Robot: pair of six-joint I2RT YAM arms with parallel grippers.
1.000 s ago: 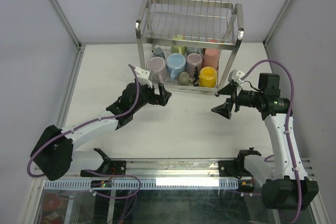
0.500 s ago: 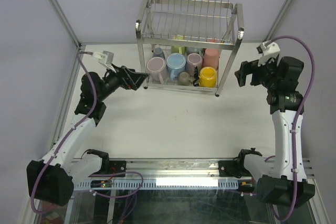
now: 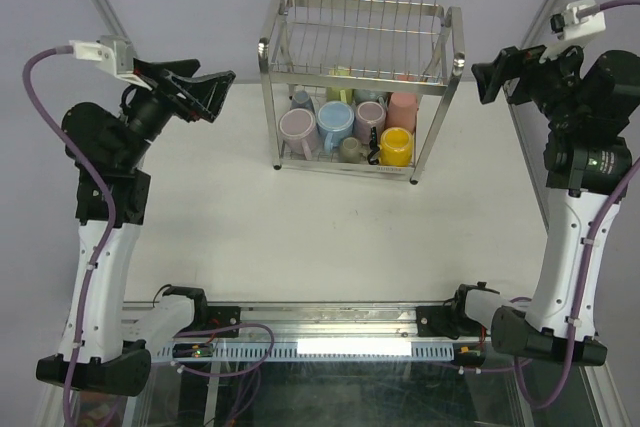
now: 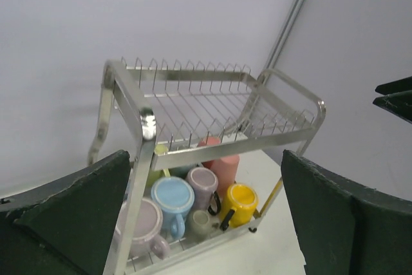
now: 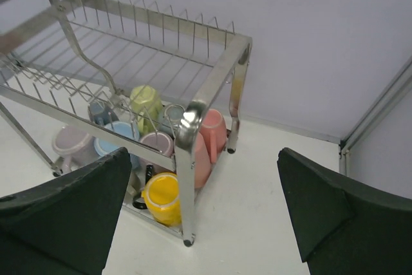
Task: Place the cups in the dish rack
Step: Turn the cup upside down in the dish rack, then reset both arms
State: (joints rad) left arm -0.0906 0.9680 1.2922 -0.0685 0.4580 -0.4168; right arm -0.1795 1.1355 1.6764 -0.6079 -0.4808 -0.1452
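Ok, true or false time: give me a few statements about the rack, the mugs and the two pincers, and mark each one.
1. The yellow mug sits on the lower tier of the dish rack. True.
2. The left pincer is shut on a pink mug. False: it is open and holds nothing.
3. The upper tier is loaded with mugs. False: it is bare.
4. The right pincer is open and empty. True.
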